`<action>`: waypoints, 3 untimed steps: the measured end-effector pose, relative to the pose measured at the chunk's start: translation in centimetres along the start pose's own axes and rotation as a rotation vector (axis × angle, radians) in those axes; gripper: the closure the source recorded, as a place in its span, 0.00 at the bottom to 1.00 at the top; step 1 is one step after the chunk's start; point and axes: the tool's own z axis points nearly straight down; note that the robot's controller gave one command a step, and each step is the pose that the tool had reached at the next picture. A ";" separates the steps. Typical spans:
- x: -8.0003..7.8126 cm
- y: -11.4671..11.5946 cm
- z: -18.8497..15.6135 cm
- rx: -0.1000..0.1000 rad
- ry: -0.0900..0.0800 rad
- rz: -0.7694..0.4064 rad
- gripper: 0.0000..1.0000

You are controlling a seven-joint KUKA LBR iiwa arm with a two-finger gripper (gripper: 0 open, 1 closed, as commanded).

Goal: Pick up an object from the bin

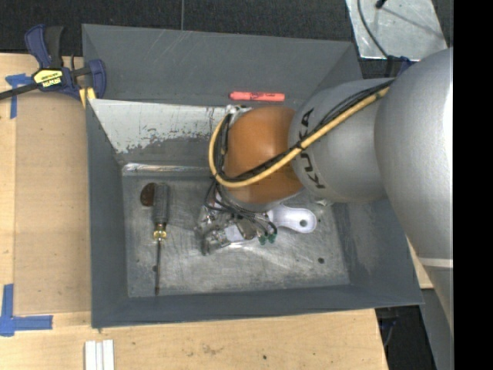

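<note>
- My arm [339, 153] crowds the bin's [108, 230] right half.
- A screwdriver [157, 214] lies along the left floor.
- I see bare floor between them.

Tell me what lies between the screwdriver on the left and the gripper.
Nothing. In the camera view, the stretch of bin floor between the screwdriver and the gripper is bare grey metal.

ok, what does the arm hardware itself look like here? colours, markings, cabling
The arm is made of bulky, rounded silver-grey links, with black KUKA lettering on the link nearest the wrist. A smooth, rounded orange cover sits over the wrist. A yellow cable runs along the arm with a black one beside it, and both loop around the cover. The gripper under it is a small bare-metal assembly; finer detail is hard to make out.
</note>
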 end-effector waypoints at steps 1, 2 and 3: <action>-1.1 -0.7 -0.4 -0.002 -0.013 -0.019 1.00; 0.2 -0.1 -4.3 -0.002 -0.005 -0.199 1.00; -1.8 -0.6 -9.3 -0.001 -0.013 -0.009 1.00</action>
